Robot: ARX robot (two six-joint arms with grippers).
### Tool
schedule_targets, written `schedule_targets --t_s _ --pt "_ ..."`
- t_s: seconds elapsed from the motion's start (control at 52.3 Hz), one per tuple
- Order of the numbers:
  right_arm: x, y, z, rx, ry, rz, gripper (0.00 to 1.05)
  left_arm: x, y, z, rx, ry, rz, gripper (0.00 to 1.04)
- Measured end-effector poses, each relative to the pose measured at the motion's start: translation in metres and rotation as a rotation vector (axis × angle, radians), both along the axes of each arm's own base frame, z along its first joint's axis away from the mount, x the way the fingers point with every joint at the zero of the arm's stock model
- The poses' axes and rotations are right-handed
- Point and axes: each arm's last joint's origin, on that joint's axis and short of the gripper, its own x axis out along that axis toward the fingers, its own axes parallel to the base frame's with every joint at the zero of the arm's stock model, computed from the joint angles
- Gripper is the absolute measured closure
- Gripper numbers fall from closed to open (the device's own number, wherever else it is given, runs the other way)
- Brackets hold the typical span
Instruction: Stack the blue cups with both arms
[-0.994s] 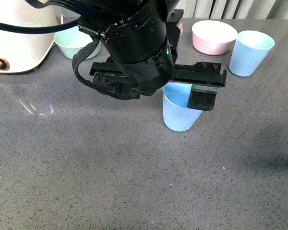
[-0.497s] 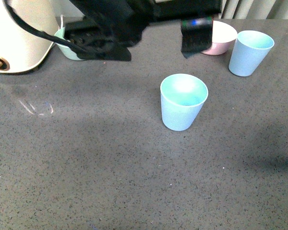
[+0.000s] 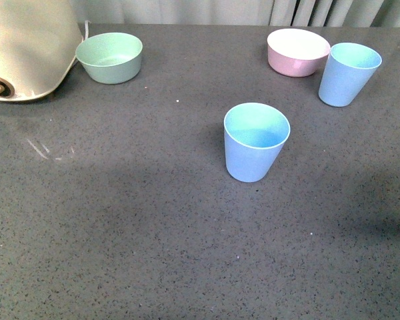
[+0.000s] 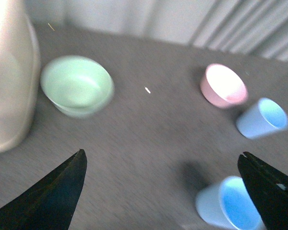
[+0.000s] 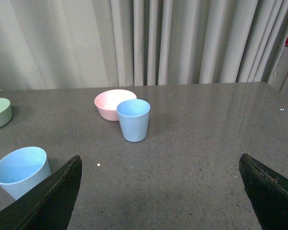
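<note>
One blue cup [image 3: 256, 141] stands upright mid-table; it also shows in the left wrist view [image 4: 229, 205] and the right wrist view [image 5: 21, 171]. The second blue cup [image 3: 348, 73] stands upright at the far right beside the pink bowl; it shows in the left wrist view [image 4: 262, 118] and right wrist view [image 5: 133, 119] too. No arm shows in the front view. My left gripper [image 4: 163, 191] is open and empty, high above the table, the near cup by one finger. My right gripper [image 5: 161, 194] is open and empty over bare table.
A pink bowl [image 3: 297, 51] sits next to the far cup. A mint-green bowl [image 3: 110, 57] sits at the back left beside a cream appliance [image 3: 27, 50]. Grey curtains [image 5: 182, 43] hang behind the dark grey table [image 3: 120, 220].
The left arm, which hung over the middle cup a second ago, has lifted up and back out of the front view. The cup stands uncovered in the same place.
</note>
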Motion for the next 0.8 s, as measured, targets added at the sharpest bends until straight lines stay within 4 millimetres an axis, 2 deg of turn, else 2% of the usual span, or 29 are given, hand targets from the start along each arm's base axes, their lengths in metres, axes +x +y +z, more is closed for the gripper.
schedule_targets --t_s 0.057,0.115,0.172,0.325,0.478,0.803 --pt "0.0 0.0 0.0 0.0 0.0 0.0 0.09 -0.003 0.009 -0.002 0.085 -0.178 0.146 0.2" --pt "0.0 0.0 0.0 0.0 0.0 0.0 0.09 -0.02 0.022 -0.012 0.166 -0.348 0.28 0.34" --pt "0.0 0.0 0.0 0.0 0.0 0.0 0.09 -0.037 0.032 -0.018 0.196 -0.417 0.301 0.47" --pt "0.0 0.0 0.0 0.0 0.0 0.0 0.09 -0.07 0.049 -0.036 0.234 -0.429 0.299 0.79" --pt "0.0 0.0 0.0 0.0 0.0 0.0 0.09 -0.09 0.057 -0.047 0.242 -0.424 0.295 1.02" --pt "0.0 0.0 0.0 0.0 0.0 0.0 0.09 -0.121 0.068 -0.06 0.245 -0.43 0.296 1.03"
